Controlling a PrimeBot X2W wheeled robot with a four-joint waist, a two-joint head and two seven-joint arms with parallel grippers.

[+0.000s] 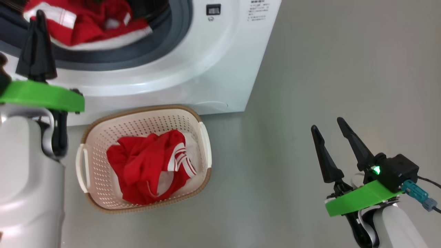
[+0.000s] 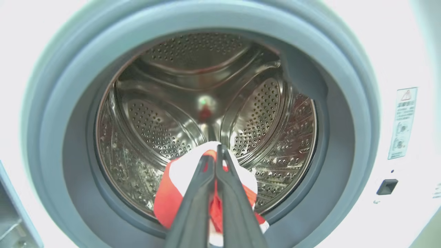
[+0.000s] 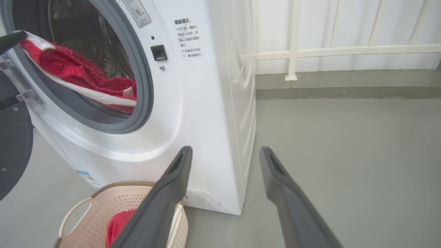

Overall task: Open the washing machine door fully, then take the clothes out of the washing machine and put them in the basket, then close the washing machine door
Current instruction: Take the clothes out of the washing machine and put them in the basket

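Left tool is closed, pinching a red-and-white garment that lies across the lower lip of the washer opening. The door stands swung open. The basket sits on the floor just before the washer's front and holds a second garment, red with white stripes. Right tool is spread open and empty, above the floor, well apart from the basket.

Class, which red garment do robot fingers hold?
The red garment at the white washing machine's mouth, in the left gripper; the other lies in the cream basket.
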